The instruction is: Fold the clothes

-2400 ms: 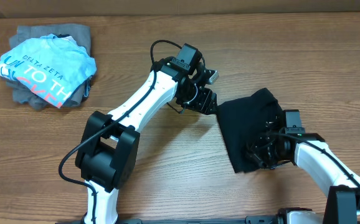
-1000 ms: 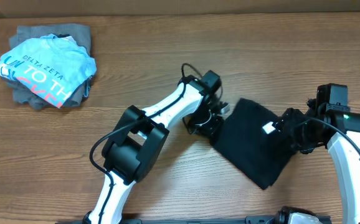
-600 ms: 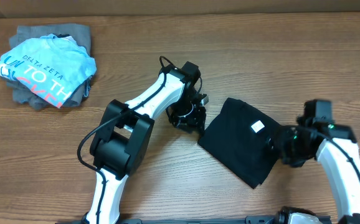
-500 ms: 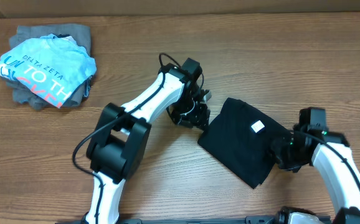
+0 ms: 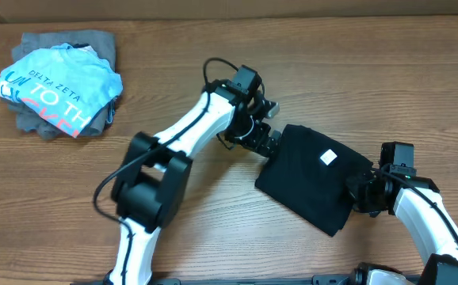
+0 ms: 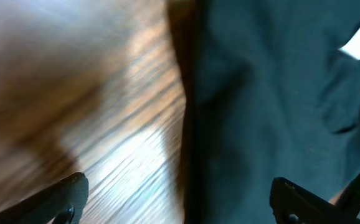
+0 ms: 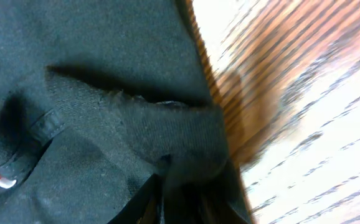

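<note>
T-shirt on table right of centre, shirt pile far left

It looked like a robotics lab, not a home: a bare wood-grain worktop carried a white-and-black left arm and right arm, a loose cable exposed, and plain tan board behind.

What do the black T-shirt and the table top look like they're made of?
The black T-shirt looks like a soft matte knit, probably cotton jersey: the right wrist view shows fine knit texture and limp folds. The table looks like wood or wood-grain laminate, I cannot tell which: streaky brown grain with a slight sheen.
</note>
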Controlling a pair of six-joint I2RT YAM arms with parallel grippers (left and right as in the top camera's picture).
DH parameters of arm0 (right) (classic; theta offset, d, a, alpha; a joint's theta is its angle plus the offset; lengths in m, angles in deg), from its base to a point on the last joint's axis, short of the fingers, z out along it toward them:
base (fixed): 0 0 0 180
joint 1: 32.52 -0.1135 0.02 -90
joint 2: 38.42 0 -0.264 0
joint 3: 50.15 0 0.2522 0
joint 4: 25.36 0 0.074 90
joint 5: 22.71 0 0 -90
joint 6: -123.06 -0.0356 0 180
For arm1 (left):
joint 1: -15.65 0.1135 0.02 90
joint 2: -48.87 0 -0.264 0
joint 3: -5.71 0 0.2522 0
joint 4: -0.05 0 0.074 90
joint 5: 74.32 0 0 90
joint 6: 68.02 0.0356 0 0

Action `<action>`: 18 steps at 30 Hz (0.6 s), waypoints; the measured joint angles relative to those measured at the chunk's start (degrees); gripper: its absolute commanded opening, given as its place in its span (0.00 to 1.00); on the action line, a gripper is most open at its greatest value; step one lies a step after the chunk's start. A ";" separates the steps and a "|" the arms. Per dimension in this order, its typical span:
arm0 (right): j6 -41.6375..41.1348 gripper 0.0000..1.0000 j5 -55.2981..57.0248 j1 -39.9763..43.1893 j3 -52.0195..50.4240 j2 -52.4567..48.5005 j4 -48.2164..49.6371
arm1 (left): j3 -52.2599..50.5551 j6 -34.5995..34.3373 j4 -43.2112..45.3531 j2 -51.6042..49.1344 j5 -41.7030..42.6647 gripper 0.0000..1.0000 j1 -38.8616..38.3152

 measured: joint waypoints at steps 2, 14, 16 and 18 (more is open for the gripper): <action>-0.02 0.21 0.61 0.00 0.00 0.00 0.02 | 0.52 0.31 0.22 -1.46 3.74 0.95 -0.55; 0.00 0.22 1.51 0.00 0.00 0.00 0.02 | 1.14 -2.40 1.55 -3.52 9.70 0.81 -6.71; 0.13 0.22 1.84 0.00 0.00 0.00 0.04 | 1.14 -4.28 1.66 -3.52 8.66 0.75 -7.85; 0.17 0.22 2.03 0.00 0.00 0.00 0.02 | 1.16 -5.99 1.77 -3.54 7.58 0.71 -8.76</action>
